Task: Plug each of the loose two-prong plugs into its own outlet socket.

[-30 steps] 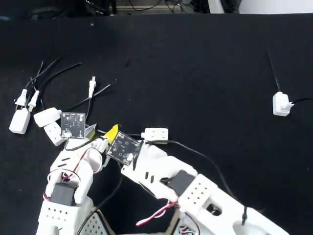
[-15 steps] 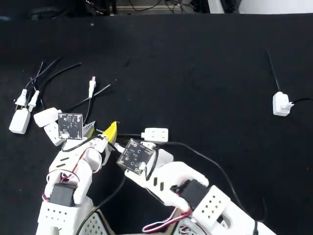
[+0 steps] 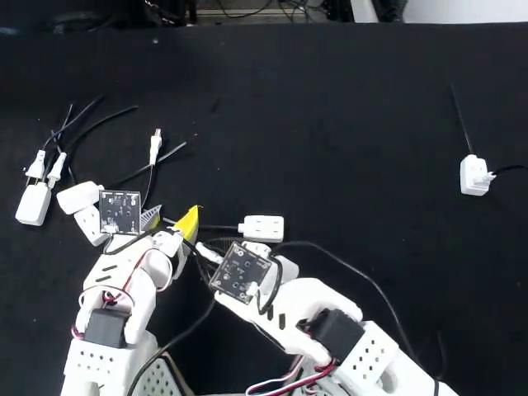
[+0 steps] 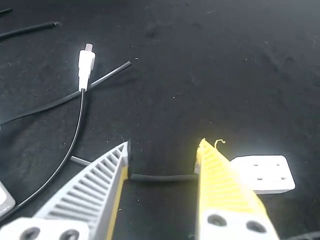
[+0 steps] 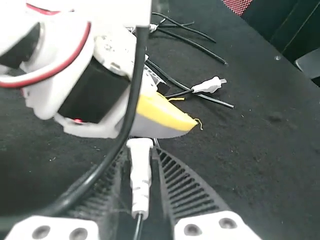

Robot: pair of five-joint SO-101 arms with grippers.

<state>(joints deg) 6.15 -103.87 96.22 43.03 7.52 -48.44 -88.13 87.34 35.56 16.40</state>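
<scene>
One plug (image 5: 140,175) in right gripper (image 5: 141,151)

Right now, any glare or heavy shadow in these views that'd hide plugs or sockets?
High view: even light, the loose plug stands out white on the black cloth. Left wrist view: the outlet block glares, slots readable; the black cable at the left gripper nearly merges with the cloth. Right wrist view: the gripped plug in the right gripper is bright, not washed out.

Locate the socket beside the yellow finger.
High view, left of centre: the outlet socket lies just right of the left gripper, beyond the right gripper.
</scene>
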